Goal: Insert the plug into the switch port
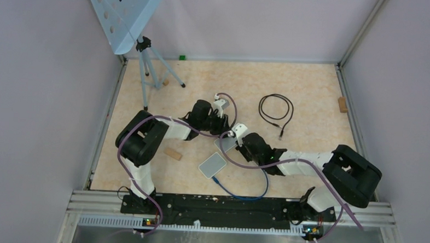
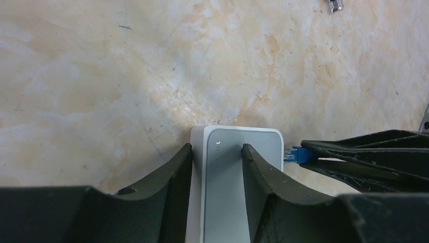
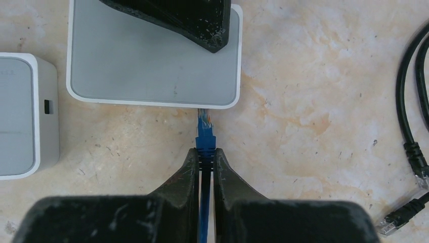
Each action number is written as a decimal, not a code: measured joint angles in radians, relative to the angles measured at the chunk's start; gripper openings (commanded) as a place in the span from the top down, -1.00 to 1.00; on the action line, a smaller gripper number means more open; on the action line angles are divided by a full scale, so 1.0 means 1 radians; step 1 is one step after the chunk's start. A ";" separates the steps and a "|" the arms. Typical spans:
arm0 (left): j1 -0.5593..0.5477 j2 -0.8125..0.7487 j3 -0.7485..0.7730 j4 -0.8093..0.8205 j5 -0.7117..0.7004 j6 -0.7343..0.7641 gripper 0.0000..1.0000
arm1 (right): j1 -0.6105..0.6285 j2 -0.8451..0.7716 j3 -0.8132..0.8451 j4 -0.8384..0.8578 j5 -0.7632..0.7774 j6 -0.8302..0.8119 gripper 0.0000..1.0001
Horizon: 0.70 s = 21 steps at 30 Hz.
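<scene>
A flat white switch with a grey top [image 3: 152,55] lies on the table; it also shows in the left wrist view [image 2: 238,202] and in the top view [image 1: 226,143]. My left gripper [image 2: 216,147] is closed on the switch. One finger rests on the switch's top and the other lies beside its left wall. My right gripper [image 3: 205,150] is shut on the blue cable just behind its plug [image 3: 205,126]. The plug's clear tip meets the switch's near wall, and most of the plug is still outside. In the left wrist view the plug [image 2: 293,153] sits at the switch's right side.
A second white switch [image 3: 20,116] lies just left of the first, also seen from above [image 1: 212,165]. A black cable [image 3: 415,101] is coiled to the right [image 1: 276,110]. The blue cable loops toward the bases [image 1: 242,195]. Wooden blocks [image 1: 172,153] [image 1: 342,104] and a tripod [image 1: 149,69] stand further off.
</scene>
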 measured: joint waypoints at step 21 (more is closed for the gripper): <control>-0.006 0.000 0.004 -0.004 -0.008 0.000 0.12 | 0.012 -0.023 -0.109 0.188 0.015 -0.023 1.00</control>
